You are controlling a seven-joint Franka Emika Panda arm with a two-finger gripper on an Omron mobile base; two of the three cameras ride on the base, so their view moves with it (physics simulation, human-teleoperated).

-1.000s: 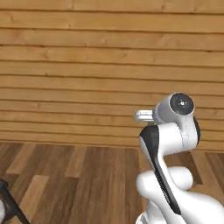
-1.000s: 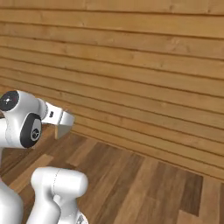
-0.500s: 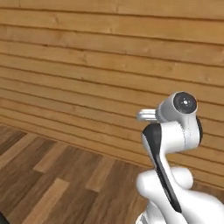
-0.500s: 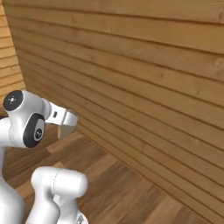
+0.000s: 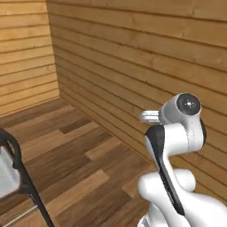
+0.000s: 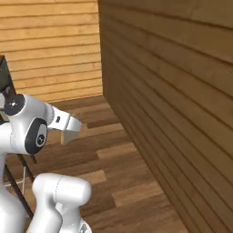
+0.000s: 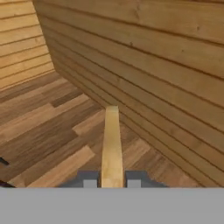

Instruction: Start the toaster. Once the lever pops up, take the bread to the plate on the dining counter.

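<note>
Plank walls meet at a corner, above a wood floor of mixed light and dark boards. The arm stands folded in front of the wall, its wrist held level. At the left edge of the left base view, a black-framed chair with a pale seat stands on the floor; its dark frame also shows behind the arm in the right base view.

The tool is clamped on the bread: in the hand view the slice stands edge-on between the two dark fingertips, both pressed against its faces, and juts forward over the floor toward the wall. In the right base view the bread is a tan sliver at the tool's tip.
</note>
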